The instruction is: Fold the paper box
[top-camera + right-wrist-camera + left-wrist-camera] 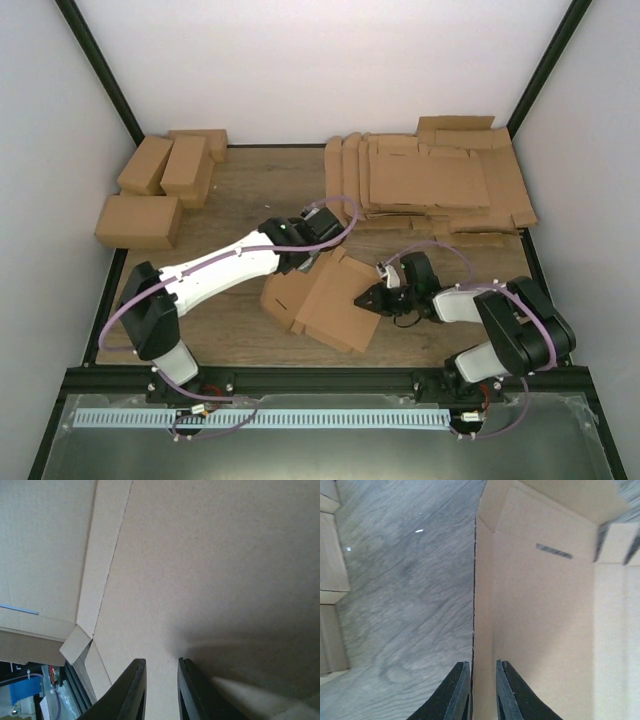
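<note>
The paper box point(320, 300) is a brown die-cut sheet, partly folded, lying at the table's middle between both arms. My left gripper point(312, 258) is at its far edge. In the left wrist view the gripper point(482, 662) is slightly open above the box's edge, with nothing between its fingers. My right gripper point(368, 298) is at the box's right edge. In the right wrist view the gripper point(161, 660) points at a broad cardboard panel point(200, 555); its jaws stand a narrow gap apart with nothing between them.
Several folded brown cartons point(160, 190) stand at the back left, and their edges show in the left wrist view point(330, 580). A stack of flat cardboard blanks point(430, 180) lies at the back right. White walls enclose the wooden table point(230, 200).
</note>
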You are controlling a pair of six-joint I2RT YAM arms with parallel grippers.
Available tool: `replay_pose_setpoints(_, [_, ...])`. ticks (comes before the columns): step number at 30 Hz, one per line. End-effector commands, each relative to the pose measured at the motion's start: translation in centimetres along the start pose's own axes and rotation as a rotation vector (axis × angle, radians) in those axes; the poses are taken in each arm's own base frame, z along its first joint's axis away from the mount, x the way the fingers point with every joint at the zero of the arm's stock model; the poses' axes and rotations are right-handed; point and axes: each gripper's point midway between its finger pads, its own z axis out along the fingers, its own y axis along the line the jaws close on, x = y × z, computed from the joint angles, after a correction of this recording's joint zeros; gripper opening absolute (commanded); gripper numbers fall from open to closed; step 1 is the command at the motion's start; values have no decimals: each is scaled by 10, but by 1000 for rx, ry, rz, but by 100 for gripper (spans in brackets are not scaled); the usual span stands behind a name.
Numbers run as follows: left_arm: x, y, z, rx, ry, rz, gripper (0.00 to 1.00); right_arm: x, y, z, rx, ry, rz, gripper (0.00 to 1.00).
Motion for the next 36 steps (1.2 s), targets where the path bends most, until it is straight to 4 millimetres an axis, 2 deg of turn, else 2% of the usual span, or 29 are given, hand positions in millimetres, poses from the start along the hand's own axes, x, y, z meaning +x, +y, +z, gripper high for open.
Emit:
replay_pose_setpoints(1, [-17,-26,-17,197,-74,-103,17,-2,2,7,-26,-23,6,18])
replay_pose_setpoints(8, [-18,-68,-23,437,-70,-172,25,5,-8,10,-9,-21,27,16])
replay_pose_setpoints(16, [0,-96,-6,552,3,-193,27,5,-10,10,1,-25,21,16])
replay_pose_setpoints(22, [2,-94,-2,556,11,-203,27,3,-3,9,-24,-28,-3,16])
replay_pose_setpoints(30, [-1,-96,-11,641,-11,-232,27,-14,30,-5,-121,-106,-77,19])
replay_pose_setpoints(36, [-1,-96,-13,699,-13,-260,28,-14,28,-2,-123,-101,-58,19])
